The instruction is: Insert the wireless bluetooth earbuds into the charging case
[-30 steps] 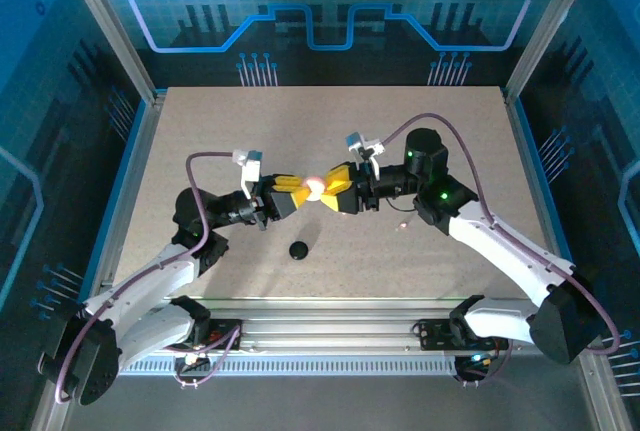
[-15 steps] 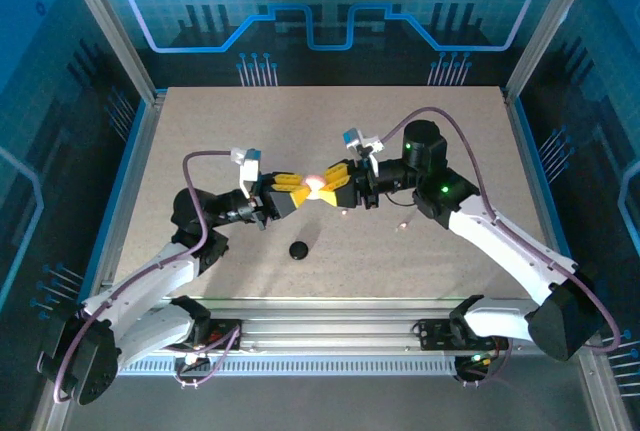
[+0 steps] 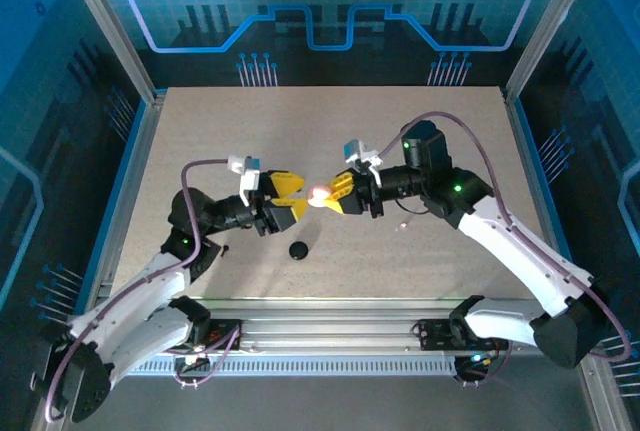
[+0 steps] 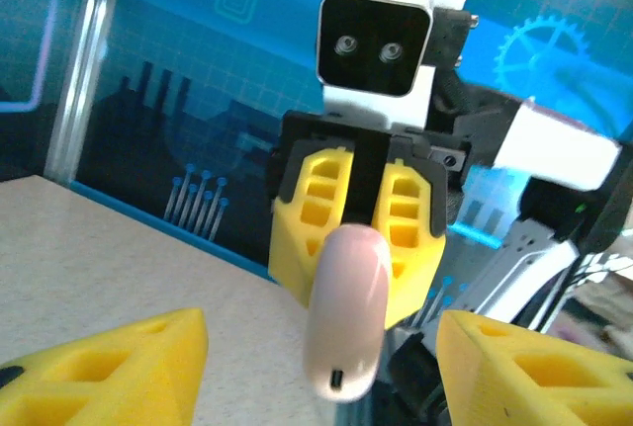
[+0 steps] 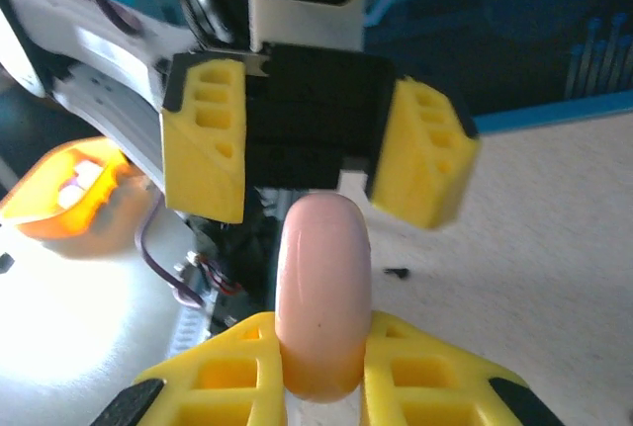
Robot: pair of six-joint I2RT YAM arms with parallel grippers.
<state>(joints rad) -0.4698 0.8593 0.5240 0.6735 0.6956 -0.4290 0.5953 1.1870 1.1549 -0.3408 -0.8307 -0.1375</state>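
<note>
Yellow fingers of the right gripper (image 3: 328,196) are clamped on a pinkish-white oval charging case (image 3: 319,194), pinching its rear end so the rounded front sticks out past the fingertips, lifted above the middle of the table (image 3: 450,111). In the right wrist view the case stands upright between the two pads, its lower end sunk between them. In the left wrist view it points towards the camera, with a small dark dot near its tip.

Facing it nose to nose is the left gripper (image 3: 297,197), its jaws spread wide. One yellow finger sits on either side of the case's free end without touching it, and there is a clear gap on both sides in the left wrist view.

Out on the tabletop, a pale earbud (image 3: 402,222) lies near the right forearm, well apart from the case and too small to make out in detail. A black earbud (image 5: 396,273) lies on the surface near the left forearm. A small black round case (image 3: 298,249) rests on the table nearer the arm bases, below the two grippers.
</note>
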